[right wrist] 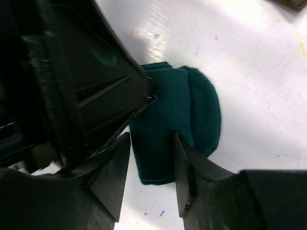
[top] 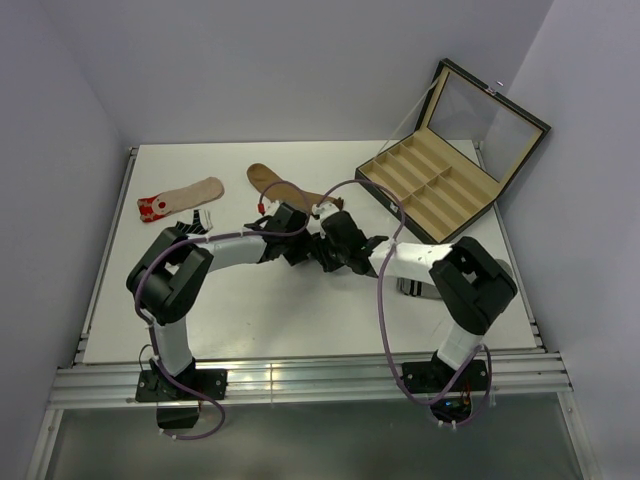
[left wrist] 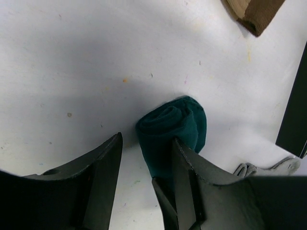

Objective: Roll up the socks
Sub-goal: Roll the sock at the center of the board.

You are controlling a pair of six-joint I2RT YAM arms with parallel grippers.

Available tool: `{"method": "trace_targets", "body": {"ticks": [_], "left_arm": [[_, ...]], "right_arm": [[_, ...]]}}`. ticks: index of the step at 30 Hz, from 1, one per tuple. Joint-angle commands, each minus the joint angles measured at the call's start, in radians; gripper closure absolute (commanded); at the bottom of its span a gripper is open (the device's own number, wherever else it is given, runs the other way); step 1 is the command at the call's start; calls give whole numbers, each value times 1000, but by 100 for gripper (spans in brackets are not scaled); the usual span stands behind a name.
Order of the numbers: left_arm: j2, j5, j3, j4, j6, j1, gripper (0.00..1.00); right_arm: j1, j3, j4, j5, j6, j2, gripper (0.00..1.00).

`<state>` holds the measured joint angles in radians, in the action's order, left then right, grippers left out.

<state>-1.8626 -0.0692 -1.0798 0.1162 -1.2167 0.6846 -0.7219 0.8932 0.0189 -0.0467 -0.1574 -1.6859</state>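
A dark teal sock [left wrist: 175,122], partly rolled, lies on the white table [left wrist: 72,57]. In the top view both grippers hide it. My left gripper [left wrist: 147,140] is open. Its right finger [left wrist: 192,172] rests against the roll, and bare table shows beside its left finger [left wrist: 103,167]. My right gripper [right wrist: 152,138] is open too and straddles the sock's flat end [right wrist: 156,153]. The two grippers meet tip to tip at mid table, left [top: 298,247] and right [top: 335,250].
A brown sock [top: 275,185] and a beige red-toed sock [top: 180,198] lie at the back left. An open divided box [top: 435,180] stands at the back right. A striped sock [top: 415,288] peeks out under the right arm. Some grey fabric [left wrist: 264,167] lies near the roll.
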Motion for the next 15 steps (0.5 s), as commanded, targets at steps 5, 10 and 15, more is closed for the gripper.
{"method": "trace_targets", "body": {"ticks": [5, 10, 15], "left_arm": [[-21, -30, 27, 116, 40, 13, 45], [74, -55, 79, 77, 23, 9, 34], [190, -92, 155, 39, -1, 0, 27]], "right_arm": [[-8, 32, -91, -67, -8, -112, 88], [21, 52, -151, 120, -31, -118, 100], [139, 43, -129, 440, -99, -115, 100]]}}
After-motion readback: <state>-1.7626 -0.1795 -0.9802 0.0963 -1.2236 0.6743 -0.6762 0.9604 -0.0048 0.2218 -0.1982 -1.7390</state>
